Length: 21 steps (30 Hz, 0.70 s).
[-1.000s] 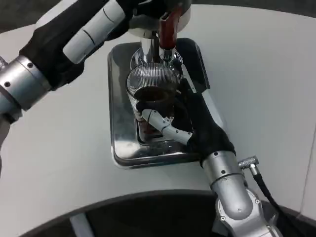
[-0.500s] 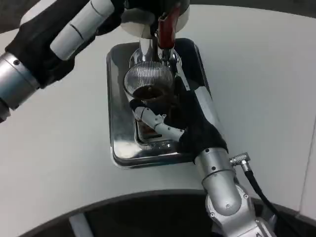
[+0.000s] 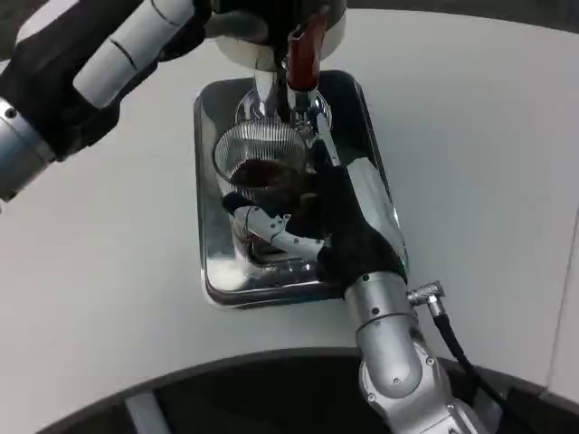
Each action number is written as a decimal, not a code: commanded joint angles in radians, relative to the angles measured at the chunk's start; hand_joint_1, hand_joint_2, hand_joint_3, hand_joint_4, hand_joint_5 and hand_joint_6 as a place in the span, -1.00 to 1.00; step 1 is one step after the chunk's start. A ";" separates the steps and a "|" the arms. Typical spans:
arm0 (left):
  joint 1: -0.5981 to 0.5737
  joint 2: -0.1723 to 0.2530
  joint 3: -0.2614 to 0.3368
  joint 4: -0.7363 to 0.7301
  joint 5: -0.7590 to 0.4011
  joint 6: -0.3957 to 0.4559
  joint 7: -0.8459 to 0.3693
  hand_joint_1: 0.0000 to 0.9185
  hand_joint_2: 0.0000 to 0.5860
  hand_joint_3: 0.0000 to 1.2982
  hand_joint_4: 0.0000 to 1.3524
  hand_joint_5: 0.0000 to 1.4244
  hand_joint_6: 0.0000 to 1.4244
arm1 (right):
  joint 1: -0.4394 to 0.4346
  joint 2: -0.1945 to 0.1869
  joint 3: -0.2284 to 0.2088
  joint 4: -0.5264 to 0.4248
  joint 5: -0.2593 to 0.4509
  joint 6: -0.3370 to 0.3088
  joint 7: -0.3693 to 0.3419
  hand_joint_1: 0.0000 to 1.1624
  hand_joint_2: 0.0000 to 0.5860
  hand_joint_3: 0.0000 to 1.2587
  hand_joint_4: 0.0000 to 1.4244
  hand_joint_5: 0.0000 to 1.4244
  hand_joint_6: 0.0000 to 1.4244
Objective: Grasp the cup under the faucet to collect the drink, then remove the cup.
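Though cut off by the top edge, left hand (image 3: pixel 136 41) seen at upper left, at the end of a silver forearm and a black sleeve. Reaches toward the white top of the drink machine (image 3: pixel 244 27). Fingertips hidden up there, so cannot tell whether open, closed or holding anything.

Further right, silver tray (image 3: pixel 210 194) lying flat on the white table (image 3: pixel 99 235), long side running away from the robot. Mirrors the parts above it.

Over the tray, ribbed glass cup (image 3: pixel 261 155), upright, with a dark brown drink (image 3: pixel 264 171) inside. Held in the air above the tray, just in front of the chrome faucet (image 3: pixel 271 89). Cannot tell whether exactly beneath the spout.

Just right of the spout, reddish-brown lever (image 3: pixel 303 56), pointing down.

Right of the cup, right hand (image 3: pixel 339 221), wrapped around the glass. White and black fingers (image 3: pixel 276 231) curled across the near side of the cup, black palm pressed against its right side. Grips the cup, low on its wall, with the rim left free above.

Below that, silver right forearm (image 3: pixel 389 348), rising from the bottom edge toward the tray. Black cable (image 3: pixel 457 339) plugged in at the wrist, trailing down to the lower right.
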 commanded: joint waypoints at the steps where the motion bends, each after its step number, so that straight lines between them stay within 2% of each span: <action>1: 0.019 0.014 0.000 -0.020 -0.016 0.004 -0.007 -1.00 -0.44 -0.56 -0.75 -0.77 -0.68 | 0.050 0.031 0.015 0.051 0.008 0.062 0.004 0.20 -0.22 -0.98 -0.66 -0.42 -0.44; 14: 0.024 0.029 0.008 -0.014 -0.007 -0.018 -0.011 -1.00 -0.44 -0.54 -0.74 -0.77 -0.68 | 0.074 0.036 0.042 0.046 -0.036 0.080 -0.101 0.26 -0.20 -0.65 -0.31 -0.01 0.12; 21: 0.023 0.030 0.001 -0.017 0.005 -0.043 -0.007 -1.00 -0.50 -0.53 -0.73 -0.77 -0.68 | 0.106 0.029 0.051 0.033 -0.062 0.053 -0.176 0.33 -0.20 -0.49 -0.13 0.22 0.42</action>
